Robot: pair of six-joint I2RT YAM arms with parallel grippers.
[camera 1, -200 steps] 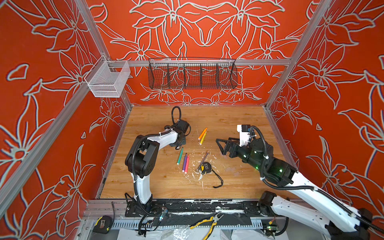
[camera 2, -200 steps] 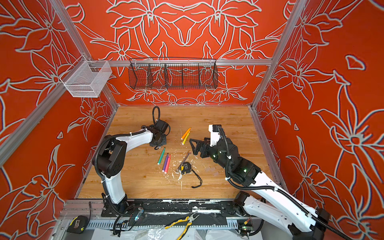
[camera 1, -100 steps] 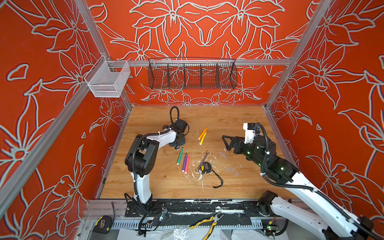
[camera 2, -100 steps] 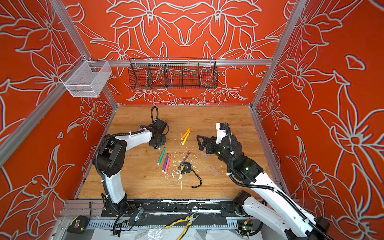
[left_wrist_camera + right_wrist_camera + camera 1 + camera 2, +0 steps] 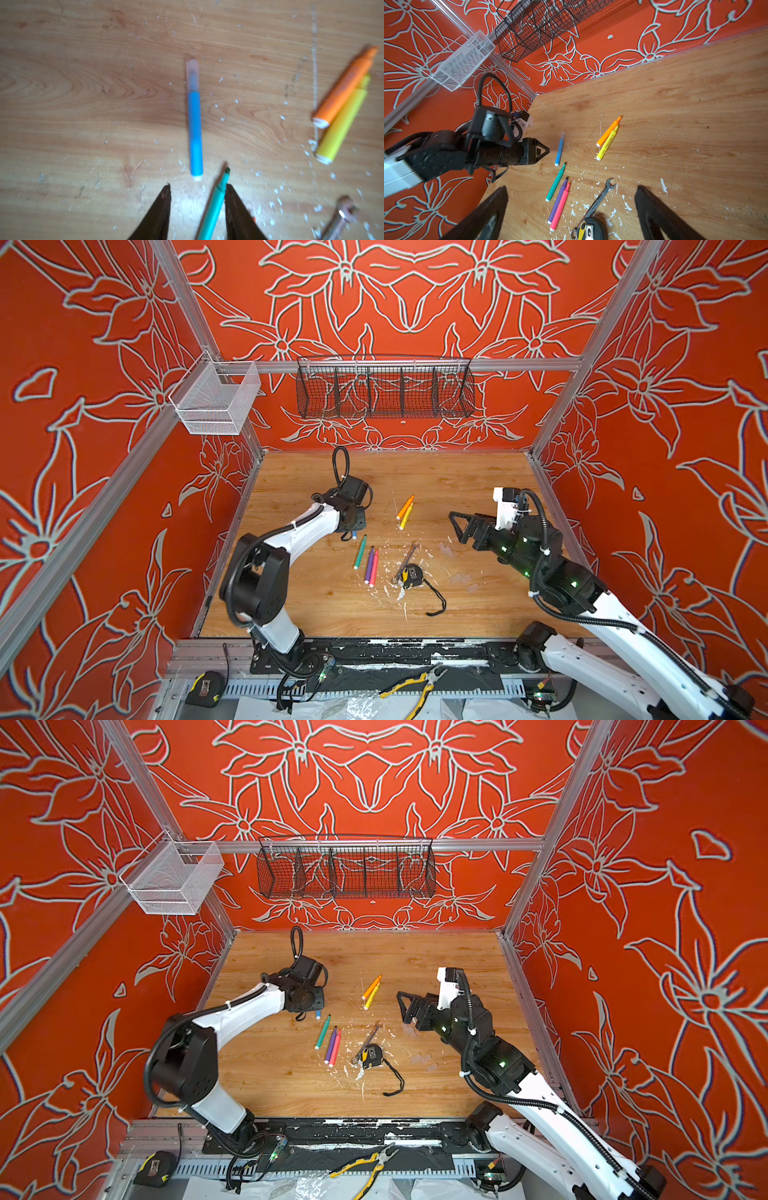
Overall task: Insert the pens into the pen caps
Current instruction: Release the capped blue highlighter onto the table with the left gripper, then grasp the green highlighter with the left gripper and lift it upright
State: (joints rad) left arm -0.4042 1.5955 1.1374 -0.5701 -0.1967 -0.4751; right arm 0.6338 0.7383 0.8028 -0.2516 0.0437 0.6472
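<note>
My left gripper (image 5: 197, 186), jaws partly apart, grasps nothing. The slim blue plastic marker pen (image 5: 195, 133), its tip inside a clear plastic tube cap (image 5: 192, 74), lies just ahead on the wooden tabletop (image 5: 457, 472), left of centre. My right gripper (image 5: 572, 187) hangs wide open, empty.

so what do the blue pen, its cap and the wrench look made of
The blue pen: likely plastic, matte, evenly coloured barrel. Its cap: frosted clear plastic, since the tip shows through. The wrench: metal, probably steel, grey with bright glints.

Left fingers (image 5: 160, 212), right fingers (image 5: 656, 212) apart
</note>
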